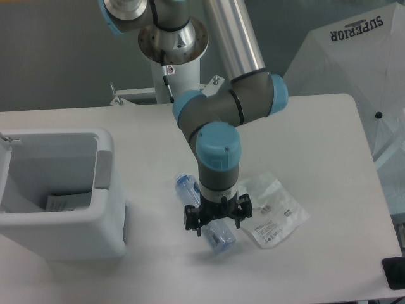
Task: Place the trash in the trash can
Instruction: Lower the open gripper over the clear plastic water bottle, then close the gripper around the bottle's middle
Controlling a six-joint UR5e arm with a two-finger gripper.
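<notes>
Slim clear plastic bottle [204, 218]: tinted blue. Thin transparent plastic bag [273, 209]: marked with a white printed label. Boxy plastic bin [60, 196]: finished white, grey side panel.

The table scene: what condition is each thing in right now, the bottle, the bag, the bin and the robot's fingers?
Bottle: lying on its side on the table, not lifted.
Plastic bag: lying flat and crumpled on the table, right of the bottle.
Trash can: upright, open on top, a piece of paper inside.
Gripper: low over the bottle, fingers spread to either side, not closed.
</notes>
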